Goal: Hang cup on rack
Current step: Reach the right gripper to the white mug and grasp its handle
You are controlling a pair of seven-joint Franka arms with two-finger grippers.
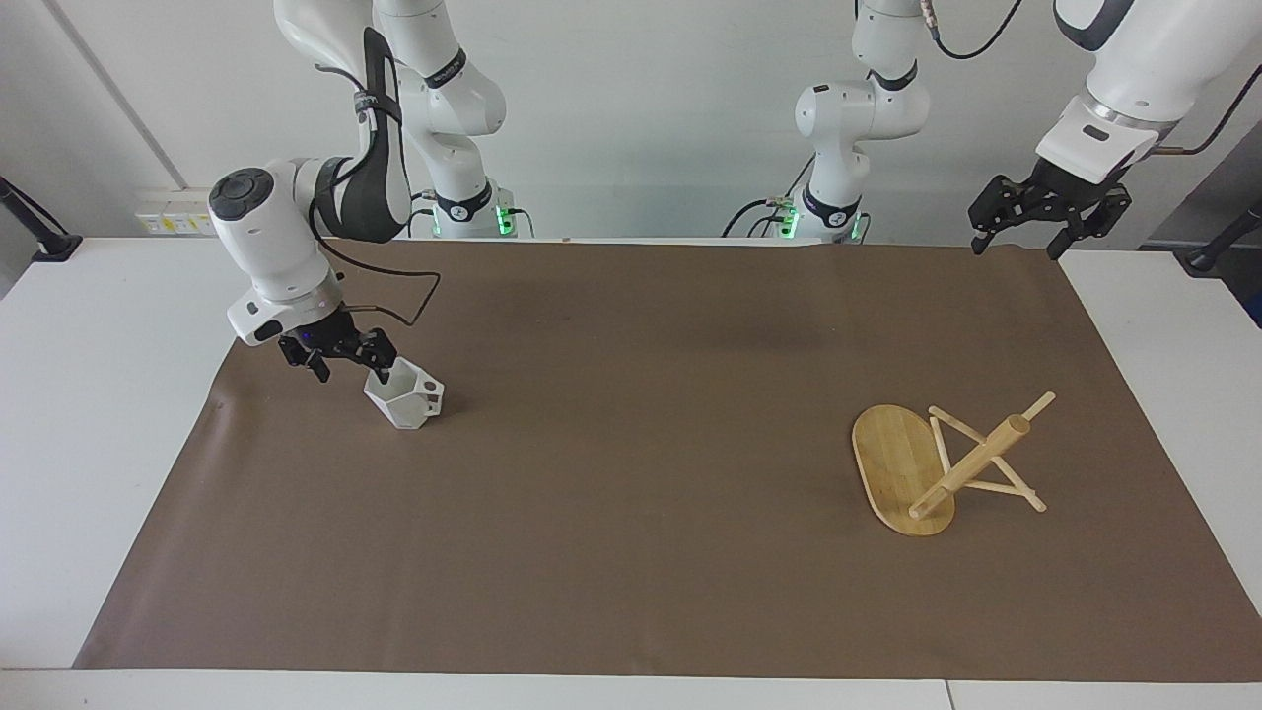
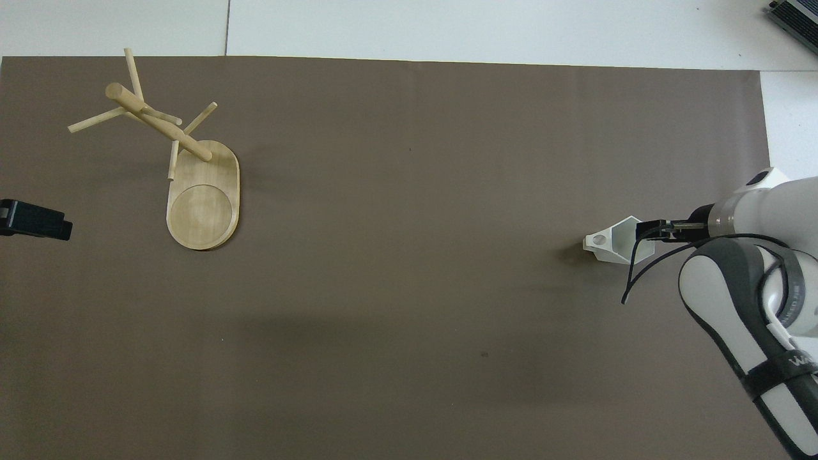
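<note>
The white faceted cup (image 1: 406,402) stands on the brown mat toward the right arm's end, mouth up, with its handle (image 1: 432,387) pointing toward the table's middle. My right gripper (image 1: 352,373) is open and low at the cup's rim: one fingertip (image 1: 383,372) is at the mouth, the other is outside the wall. In the overhead view the right gripper (image 2: 642,230) overlaps the cup (image 2: 607,241). The bamboo rack (image 1: 899,463) stands toward the left arm's end, with its post (image 2: 160,124) and pegs bare. My left gripper (image 1: 1016,245) waits, open, raised over the mat's side edge.
The brown mat (image 1: 631,493) covers most of the white table (image 1: 99,394). Only the tip of the left gripper (image 2: 32,220) shows at the overhead view's edge, beside the rack's base (image 2: 203,204). A cable loops from the right wrist near the cup.
</note>
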